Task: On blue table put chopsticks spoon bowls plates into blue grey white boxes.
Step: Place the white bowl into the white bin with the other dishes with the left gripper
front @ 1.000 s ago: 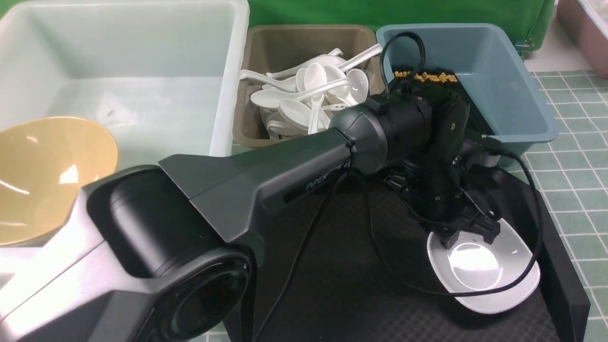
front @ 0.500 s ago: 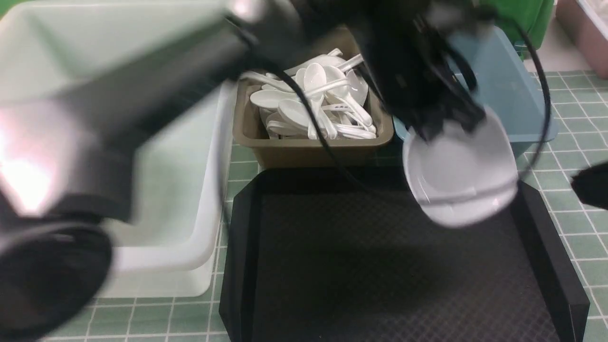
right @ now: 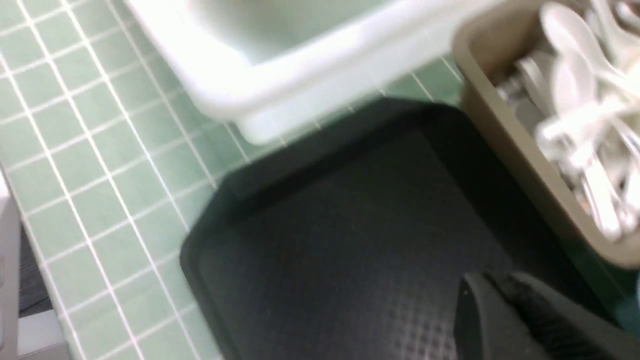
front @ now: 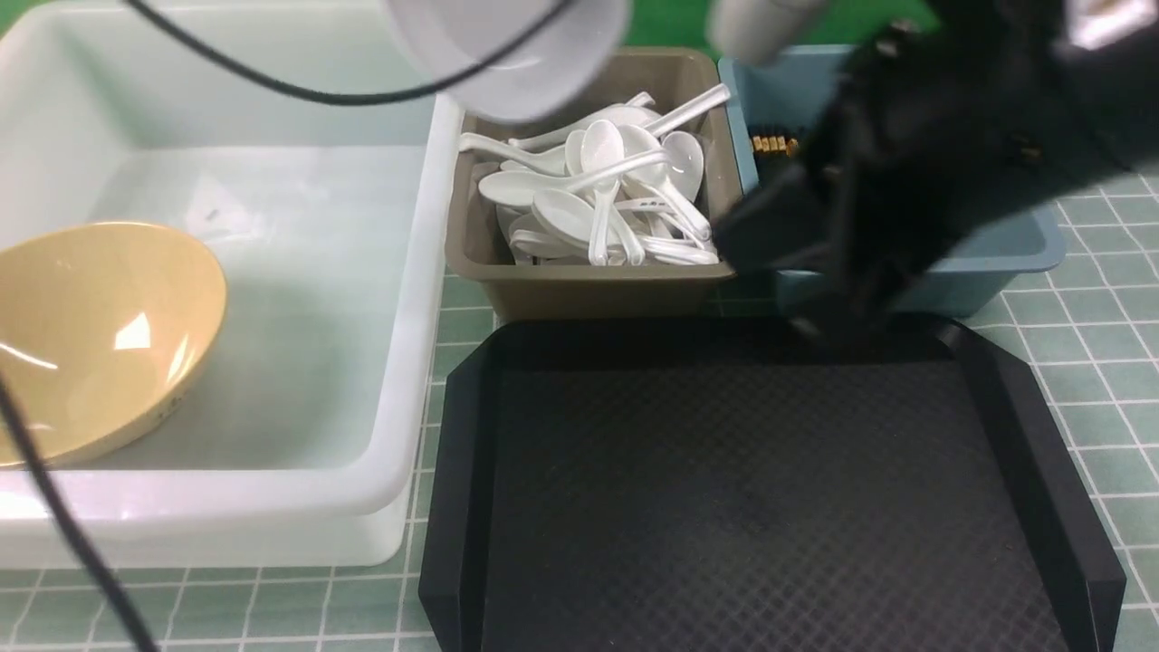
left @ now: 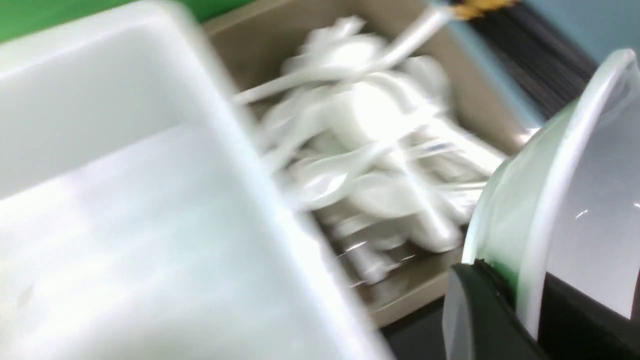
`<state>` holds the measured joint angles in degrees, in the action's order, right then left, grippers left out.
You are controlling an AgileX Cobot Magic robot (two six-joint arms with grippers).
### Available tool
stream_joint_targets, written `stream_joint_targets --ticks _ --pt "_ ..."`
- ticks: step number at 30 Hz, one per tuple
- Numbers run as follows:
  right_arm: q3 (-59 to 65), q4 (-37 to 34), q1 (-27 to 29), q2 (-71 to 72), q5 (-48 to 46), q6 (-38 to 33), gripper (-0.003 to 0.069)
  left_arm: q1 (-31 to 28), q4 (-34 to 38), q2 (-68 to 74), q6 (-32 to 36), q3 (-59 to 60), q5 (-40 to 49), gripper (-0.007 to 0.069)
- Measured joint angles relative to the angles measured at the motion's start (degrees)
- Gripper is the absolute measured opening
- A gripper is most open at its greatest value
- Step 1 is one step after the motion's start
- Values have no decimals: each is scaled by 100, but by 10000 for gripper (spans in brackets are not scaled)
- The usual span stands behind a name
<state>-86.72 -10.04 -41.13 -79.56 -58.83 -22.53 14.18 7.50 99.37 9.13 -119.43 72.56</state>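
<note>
Grips a white shallow plastic dish (front: 507, 54) by its rim in the left gripper (left: 522, 295), jaws closed on it. Holds it high above the meeting edges of the large white plastic box (front: 426, 272) and the grey-brown plastic box (front: 589, 294), tilted steeply, rim edge-on to the wrist camera; long axis lost in blur. Poises the right gripper (right: 492, 295) high over the join of the grey-brown and blue boxes, just beyond the black textured tray (front: 724, 498), jaws together, empty.

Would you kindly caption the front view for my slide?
A white dish hangs above the boxes; spoons fill the grey box, a yellow bowl lies in the white box.
</note>
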Motion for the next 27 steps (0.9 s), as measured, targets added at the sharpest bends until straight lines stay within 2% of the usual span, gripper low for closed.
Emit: stream_joint_targets --ticks 4,5,7,13,21,27 --pt "-660 -12 -548 -582 -20 -177 78 -837 90 -288 62 896 -36 6" --pt "-689 -12 -570 -609 -20 -192 78 -837 90 -295 60 940 -45 6" --pt "-941 0 -751 -867 -20 -282 78 -1205 229 -321 78 1357 -232 6" --pt "-1277 111 -867 -1412 -196 -319 78 -1937 619 -294 125 2247 -1132 6" --pt "-1303 267 -867 -1547 -317 -319 78 -2069 955 393 252 2496 -2106 6" --pt "-1303 293 -867 -1547 -606 -319 78 -2069 1494 1091 898 2500 -2283 6"
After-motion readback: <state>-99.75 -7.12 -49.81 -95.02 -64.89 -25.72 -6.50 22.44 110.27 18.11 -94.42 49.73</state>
